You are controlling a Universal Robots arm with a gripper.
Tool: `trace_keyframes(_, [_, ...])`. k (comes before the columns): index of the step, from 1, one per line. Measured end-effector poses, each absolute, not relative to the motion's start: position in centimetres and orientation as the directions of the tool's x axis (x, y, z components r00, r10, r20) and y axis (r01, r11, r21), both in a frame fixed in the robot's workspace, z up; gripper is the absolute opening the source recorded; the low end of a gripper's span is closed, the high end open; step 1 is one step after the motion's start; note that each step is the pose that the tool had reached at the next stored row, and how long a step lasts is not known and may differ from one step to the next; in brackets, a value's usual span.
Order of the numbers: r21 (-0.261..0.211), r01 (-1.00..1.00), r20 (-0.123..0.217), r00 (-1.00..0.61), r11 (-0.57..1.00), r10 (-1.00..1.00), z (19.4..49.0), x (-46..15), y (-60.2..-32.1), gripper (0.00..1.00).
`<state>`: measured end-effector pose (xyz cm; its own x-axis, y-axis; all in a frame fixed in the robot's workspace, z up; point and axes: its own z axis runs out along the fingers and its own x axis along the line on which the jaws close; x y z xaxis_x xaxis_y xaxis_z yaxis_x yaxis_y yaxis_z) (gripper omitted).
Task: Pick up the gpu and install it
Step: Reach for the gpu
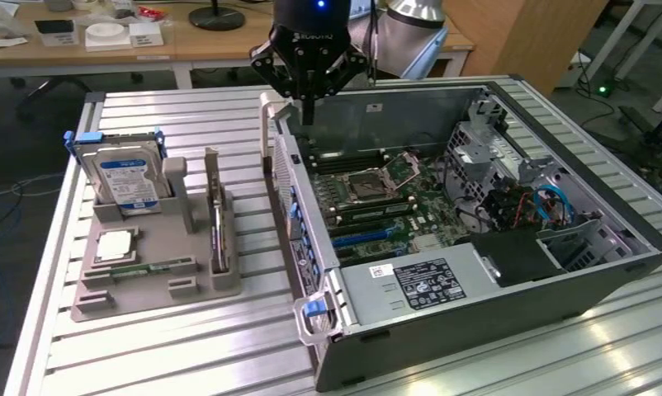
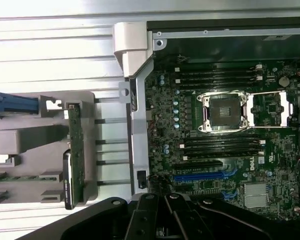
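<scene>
Green-black gpu (image 1: 213,216) upright in grey tray (image 1: 133,301), gripper (image 1: 307,115) closed, empty, above computer case (image 1: 508,318)

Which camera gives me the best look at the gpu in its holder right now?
The wrist view: the dark green circuit-board gpu shows along its whole top edge, standing on edge in the grey holder. The exterior view shows the gpu as a thin upright sliver.

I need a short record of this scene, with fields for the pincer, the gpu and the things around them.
pincer: looks shut, empty, hanging over a corner of the computer case
gpu: standing on edge in the gray holder, not grasped
hard drive: upright in the same holder
computer case: open, motherboard exposed
task state: gpu not yet picked up
</scene>
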<state>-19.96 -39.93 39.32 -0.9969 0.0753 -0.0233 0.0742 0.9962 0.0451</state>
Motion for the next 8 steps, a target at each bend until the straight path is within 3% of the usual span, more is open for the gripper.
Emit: trace_keyframes(8, [0.045,0.074,-0.023,-0.997,0.996,0.075,39.3,-21.3,-39.9,0.1])
